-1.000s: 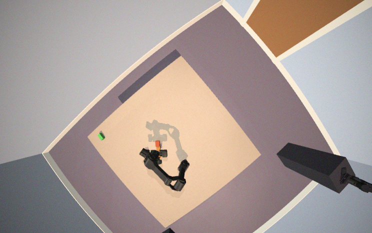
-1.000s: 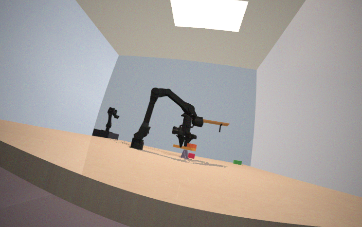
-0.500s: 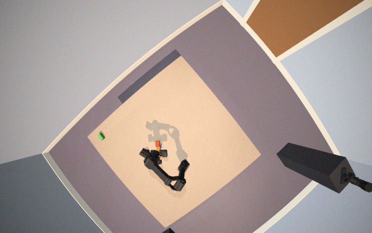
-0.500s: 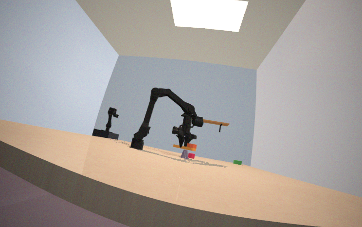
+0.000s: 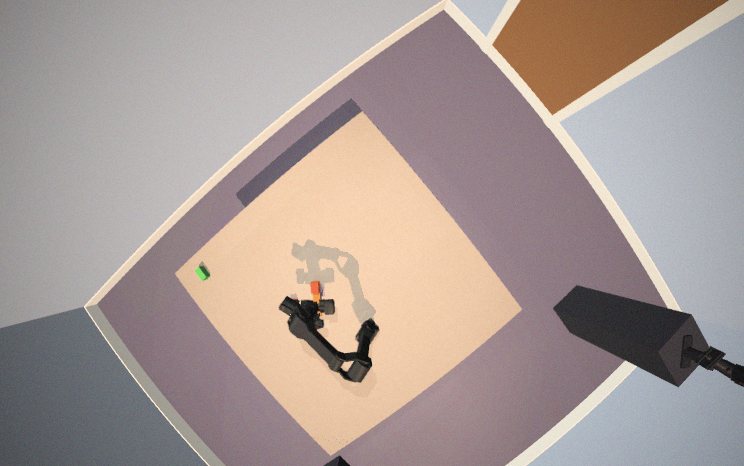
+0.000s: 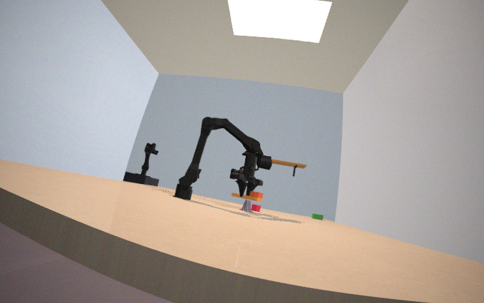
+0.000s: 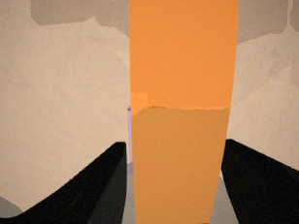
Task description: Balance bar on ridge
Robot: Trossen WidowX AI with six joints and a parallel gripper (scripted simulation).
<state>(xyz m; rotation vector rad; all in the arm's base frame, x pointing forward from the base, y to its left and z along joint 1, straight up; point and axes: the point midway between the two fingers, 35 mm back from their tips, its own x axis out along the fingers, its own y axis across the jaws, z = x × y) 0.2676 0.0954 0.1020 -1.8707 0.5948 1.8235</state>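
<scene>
The orange bar (image 5: 316,296) (image 6: 235,195) (image 7: 180,169) lies across the top of the lavender ridge (image 6: 246,205) (image 7: 130,140), clear of the table and roughly parallel to it. Whether its underside bears fully on the ridge is too small to tell. An orange-red block (image 5: 315,287) (image 6: 256,194) sits on one end of the bar. My gripper (image 6: 245,195) (image 7: 176,142) points down with its fingertips on either side of the bar near the ridge. It is open part way, with a narrow gap beside the bar at the left finger in the wrist view.
A crimson block (image 6: 255,207) stands on the table close to the ridge, below the loaded end of the bar. A green block (image 5: 202,272) (image 6: 317,216) lies near a table corner. The arm and its shadow cover part of the scene.
</scene>
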